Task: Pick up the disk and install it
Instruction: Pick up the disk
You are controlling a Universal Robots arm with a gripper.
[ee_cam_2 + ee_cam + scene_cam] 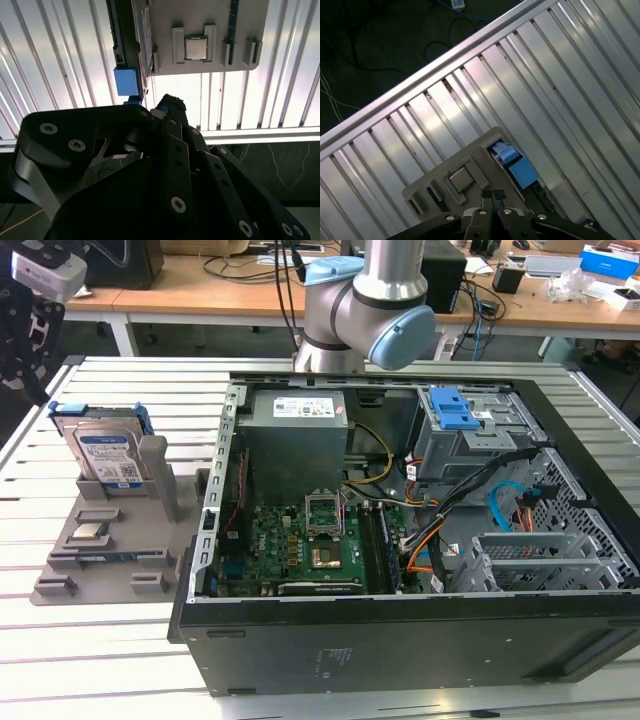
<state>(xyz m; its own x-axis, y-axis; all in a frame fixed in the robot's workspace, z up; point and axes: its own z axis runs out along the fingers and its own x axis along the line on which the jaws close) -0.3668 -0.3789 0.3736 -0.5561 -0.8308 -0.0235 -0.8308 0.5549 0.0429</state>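
In the exterior view the disk [105,453] stands upright on its edge in a slot of a grey holder [110,570], label facing the camera and blue rails along its sides. The holder lies on the slatted metal table [100,660], at about nine o'clock from the open computer case [400,640] and just beside it. A small square chip [90,532] sits on the holder at roughly six o'clock from the disk.

The gripper [18,345] hangs above the table at about eleven o'clock from the disk, apart from it and holding nothing that I can see. Whether it is released or clenched I cannot tell. In the first wrist view its tip [492,196] is close to the holder, near the disk's blue rail end.

The arm's base [370,310] rises at twelve o'clock from the case. Inside the case, a grey bay with a blue latch [455,410] sits at about one o'clock.
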